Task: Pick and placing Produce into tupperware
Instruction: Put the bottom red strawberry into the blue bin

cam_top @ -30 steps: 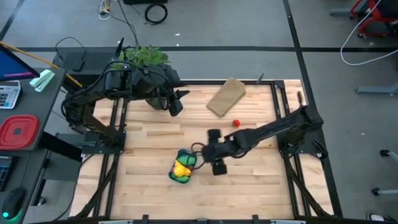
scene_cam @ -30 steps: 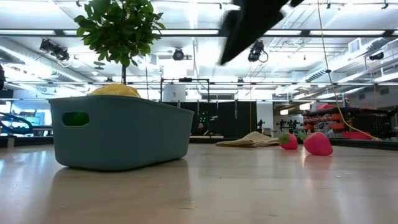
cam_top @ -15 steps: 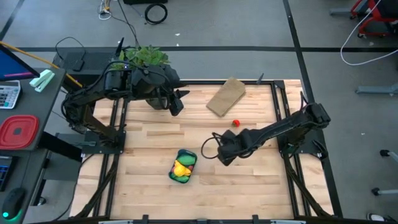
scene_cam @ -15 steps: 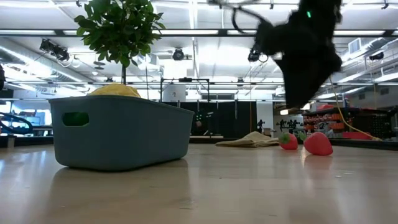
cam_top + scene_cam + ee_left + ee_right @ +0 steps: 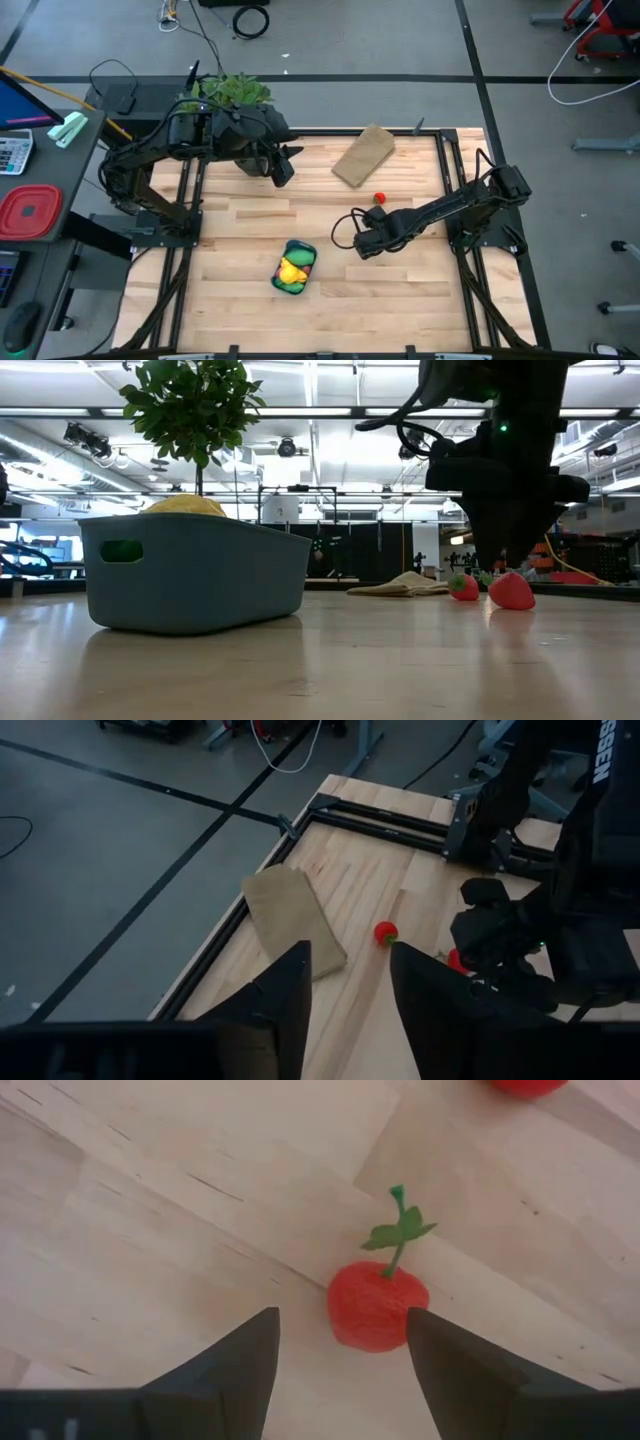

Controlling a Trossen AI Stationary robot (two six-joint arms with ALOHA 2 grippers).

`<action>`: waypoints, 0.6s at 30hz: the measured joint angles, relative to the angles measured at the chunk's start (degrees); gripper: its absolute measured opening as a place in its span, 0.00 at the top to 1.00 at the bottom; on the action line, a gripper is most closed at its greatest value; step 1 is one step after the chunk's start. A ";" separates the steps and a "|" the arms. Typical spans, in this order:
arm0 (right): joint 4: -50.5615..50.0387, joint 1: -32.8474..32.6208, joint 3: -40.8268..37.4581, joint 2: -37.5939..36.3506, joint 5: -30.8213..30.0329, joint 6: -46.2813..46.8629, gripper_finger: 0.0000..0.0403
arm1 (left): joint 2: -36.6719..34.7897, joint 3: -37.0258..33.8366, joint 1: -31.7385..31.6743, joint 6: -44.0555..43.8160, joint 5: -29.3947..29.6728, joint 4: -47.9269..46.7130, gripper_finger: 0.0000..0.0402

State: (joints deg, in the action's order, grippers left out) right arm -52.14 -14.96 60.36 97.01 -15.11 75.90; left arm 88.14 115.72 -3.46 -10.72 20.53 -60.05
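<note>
Since 1 second ago my right gripper [image 5: 338, 1370] has swung away from the blue tupperware [image 5: 293, 268] and now hangs low over the table [image 5: 240, 215], jaws parted and holding nothing. Just ahead of the gap between its fingers [image 5: 222, 1370] lies 1 red cherry piece [image 5: 378, 1302], stem pointing away, not yet between them. A 2nd red piece [image 5: 379, 198] sits farther beyond. The tub, to the left of the jaws, already holds yellow and green produce [image 5: 291, 272]. Left gripper [image 5: 347, 1005] waits by the potted plant [image 5: 228, 92], fingers apart and empty, with the tan cloth [image 5: 363, 155] ahead of it.
</note>
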 joint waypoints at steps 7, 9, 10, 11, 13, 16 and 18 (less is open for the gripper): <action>-0.09 0.00 0.00 0.00 -0.02 0.00 0.43 | 0.00 0.00 0.00 -0.02 0.00 -0.03 0.64; -0.09 0.00 0.00 0.00 0.00 -0.09 0.43 | 0.00 0.00 0.00 -0.02 0.00 -0.02 0.63; -0.09 0.00 0.00 0.00 -0.02 -0.37 0.43 | 0.00 0.00 0.00 -0.02 0.01 -0.02 0.63; -0.10 0.00 0.00 0.00 -0.02 -0.49 0.43 | 0.00 0.00 0.00 -0.02 0.00 -0.03 0.63; -0.39 0.00 0.00 0.00 -0.02 -0.52 0.43 | 0.00 0.00 0.00 -0.02 0.02 -0.02 0.63; -1.54 0.00 0.00 0.00 -0.02 0.03 0.42 | 0.00 0.00 0.00 -0.02 0.00 -0.04 0.64; -2.32 0.00 0.00 0.00 -0.02 1.44 0.41 | 0.00 0.00 0.00 -0.02 0.00 -0.02 0.64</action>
State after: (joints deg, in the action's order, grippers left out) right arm -54.46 -14.96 60.36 97.01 -15.13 77.34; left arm 88.14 115.72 -3.46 -10.74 20.53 -60.07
